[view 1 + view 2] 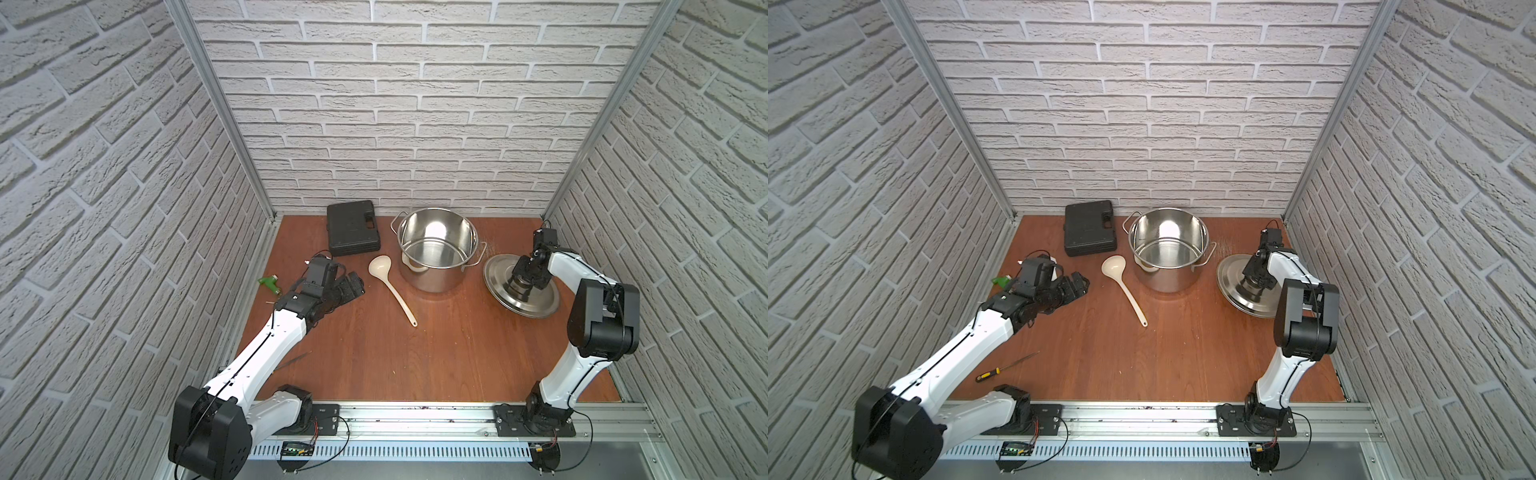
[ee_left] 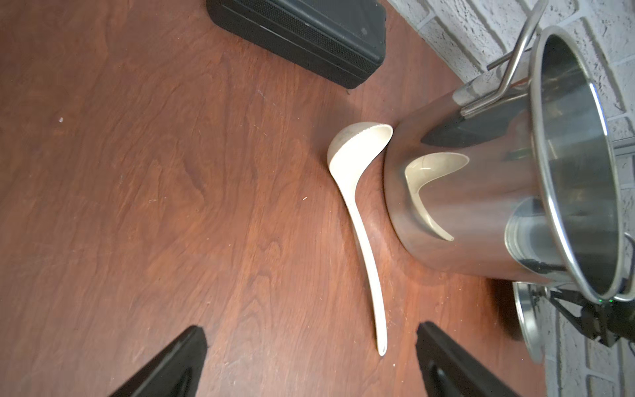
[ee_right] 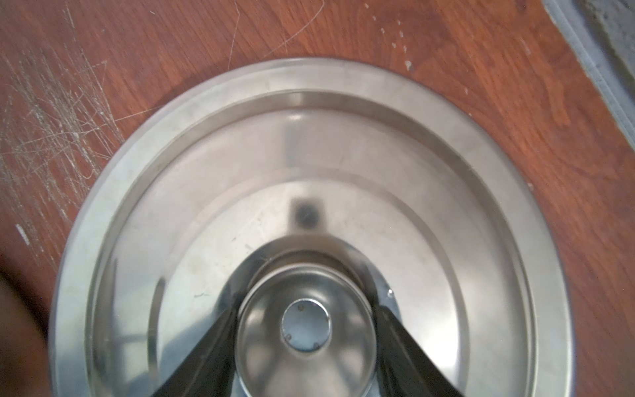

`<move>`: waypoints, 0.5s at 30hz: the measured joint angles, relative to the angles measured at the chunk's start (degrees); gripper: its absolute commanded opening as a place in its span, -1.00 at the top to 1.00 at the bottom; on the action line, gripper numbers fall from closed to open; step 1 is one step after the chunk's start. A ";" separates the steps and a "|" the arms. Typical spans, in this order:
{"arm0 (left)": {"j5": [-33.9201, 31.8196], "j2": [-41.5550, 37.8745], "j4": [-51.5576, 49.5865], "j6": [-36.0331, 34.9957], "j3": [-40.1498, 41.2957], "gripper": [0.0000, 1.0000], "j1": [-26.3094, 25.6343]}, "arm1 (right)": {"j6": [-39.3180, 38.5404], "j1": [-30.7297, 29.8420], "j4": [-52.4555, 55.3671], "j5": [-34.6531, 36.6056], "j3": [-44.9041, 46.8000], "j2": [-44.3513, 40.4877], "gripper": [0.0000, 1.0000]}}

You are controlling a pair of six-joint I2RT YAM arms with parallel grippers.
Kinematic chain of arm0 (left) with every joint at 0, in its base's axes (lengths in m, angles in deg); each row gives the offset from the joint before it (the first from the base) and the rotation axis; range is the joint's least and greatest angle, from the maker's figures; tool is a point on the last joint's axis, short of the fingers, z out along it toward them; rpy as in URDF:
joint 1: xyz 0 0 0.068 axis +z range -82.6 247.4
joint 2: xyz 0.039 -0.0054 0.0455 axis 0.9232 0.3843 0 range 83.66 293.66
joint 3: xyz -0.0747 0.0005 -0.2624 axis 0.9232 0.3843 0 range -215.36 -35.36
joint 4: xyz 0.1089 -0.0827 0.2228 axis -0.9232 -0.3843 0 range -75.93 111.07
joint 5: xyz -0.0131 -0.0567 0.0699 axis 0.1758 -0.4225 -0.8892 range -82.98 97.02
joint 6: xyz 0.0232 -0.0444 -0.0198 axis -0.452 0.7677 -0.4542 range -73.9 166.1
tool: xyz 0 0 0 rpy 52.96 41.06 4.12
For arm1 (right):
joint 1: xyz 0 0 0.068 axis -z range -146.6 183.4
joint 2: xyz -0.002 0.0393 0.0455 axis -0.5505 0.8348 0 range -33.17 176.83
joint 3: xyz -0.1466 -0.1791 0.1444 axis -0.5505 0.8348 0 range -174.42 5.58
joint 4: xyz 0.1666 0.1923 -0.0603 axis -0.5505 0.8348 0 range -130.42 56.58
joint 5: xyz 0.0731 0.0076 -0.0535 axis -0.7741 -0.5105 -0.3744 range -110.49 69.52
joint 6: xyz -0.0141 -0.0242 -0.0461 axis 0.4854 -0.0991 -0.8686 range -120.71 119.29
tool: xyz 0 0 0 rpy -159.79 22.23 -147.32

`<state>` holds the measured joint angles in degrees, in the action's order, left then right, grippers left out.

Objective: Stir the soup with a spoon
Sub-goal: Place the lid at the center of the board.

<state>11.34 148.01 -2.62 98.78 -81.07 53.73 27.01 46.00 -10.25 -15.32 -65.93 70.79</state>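
Steel caught the eye first: a big pot (image 1: pixel 434 279) stood uncovered towards the back of the wooden desk (image 1: pixel 415 365), and where soup should have been I saw only its bare shiny inside. The spoon (image 1: pixel 381 269), cream plastic with a deep bowl, lay flat on the desk on the pot's left. Its bowl was just beside the foot of the pot, though I could not tell whether the two touched, and its slim handle ran away from the pot towards the front of the desk. Nothing held it.

The left tool (image 1: pixel 353 286) hung in the air over the desk to the left of the spoon, well apart from it, its fingers (image 2: pixel 443 357) spread wide and empty, pointing towards the spoon.

On the pot's right was the round lid (image 1: pixel 498 270). The right tool (image 1: pixel 524 286) came down on it from above, clenched on the knob (image 3: pixel 305 326) with a black finger pressed to either side. The lid looked tilted; whether its rim touched the desk I could not make out.

A black case (image 1: pixel 353 226) lay behind the spoon by the back wall, a small green thing (image 1: pixel 269 282) near the left arm, and a yellow-handled screwdriver (image 1: pixel 988 375) towards the front left.
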 measured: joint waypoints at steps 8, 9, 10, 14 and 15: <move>0.61 4.37 1.38 4.02 0.00 -0.88 -1.55 | 1.44 -2.27 -3.50 1.22 2.58 1.20 0.69; 0.55 5.03 1.44 4.46 0.00 -0.87 -2.08 | 1.49 -2.43 -3.85 1.57 2.91 1.25 0.62; 0.42 5.66 1.49 4.90 0.00 -0.87 -2.69 | 1.51 -2.58 -4.15 1.84 3.15 1.25 0.52; -0.20 8.35 2.12 5.97 -0.02 -0.84 -5.09 | 1.68 -2.69 -5.05 2.40 3.74 1.27 0.13; -0.33 9.27 2.45 6.12 -0.02 -0.83 -5.73 | 1.68 -2.69 -5.11 2.45 3.78 1.25 0.04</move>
<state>11.01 157.28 -0.17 104.90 -81.09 48.00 28.70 43.31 -15.36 -12.87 -62.15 72.04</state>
